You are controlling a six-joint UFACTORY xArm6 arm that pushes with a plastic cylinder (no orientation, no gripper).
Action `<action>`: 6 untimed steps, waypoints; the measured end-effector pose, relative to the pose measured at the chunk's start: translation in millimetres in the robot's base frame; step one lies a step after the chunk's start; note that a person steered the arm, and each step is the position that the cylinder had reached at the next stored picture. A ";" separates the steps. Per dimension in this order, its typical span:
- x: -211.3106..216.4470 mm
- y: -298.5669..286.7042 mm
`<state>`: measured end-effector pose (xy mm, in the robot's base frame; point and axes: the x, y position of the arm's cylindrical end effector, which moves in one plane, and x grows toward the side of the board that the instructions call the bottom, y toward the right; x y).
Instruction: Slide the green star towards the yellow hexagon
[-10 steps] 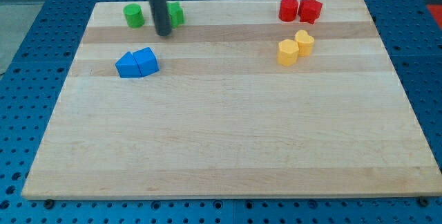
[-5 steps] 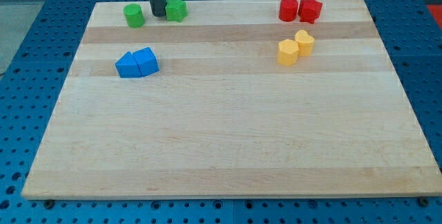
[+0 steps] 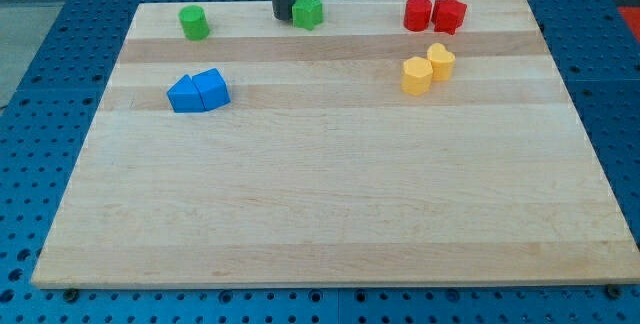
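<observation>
1. We find the green star (image 3: 308,11) near the top edge of the board, a little left of centre, and our tip (image 3: 282,16) sits right against its left side — touching, or as good as.

2. No jaws on this rig, so nothing to open or close: our rod simply presses sideways on the star.

3. The target, the yellow hexagon (image 3: 417,75), lies to the right and lower in the frame, with a second yellow block (image 3: 441,61) touching its upper-right side. We judge the star only part of the way there, with open board between them.

4. What could go wrong: our tip is on the star's left, so a straight push runs it along the top edge towards the red pair — a red cylinder (image 3: 417,12) and a red star (image 3: 449,14) in the upper right. We would need to come round to the star's upper-left side to steer it downward.

5. An off-centre push on a pointed shape could spin it off our tip, and the board (image 3: 320,204) has its top edge close by.

6. Elsewhere — a green cylinder (image 3: 194,22) in the upper left and two touching blue blocks (image 3: 199,91) below it, well clear of the route.
</observation>
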<state>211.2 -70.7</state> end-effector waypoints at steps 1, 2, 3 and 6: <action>-16.7 0.6; -4.6 15.8; -3.1 29.3; -0.9 24.0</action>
<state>210.3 -46.7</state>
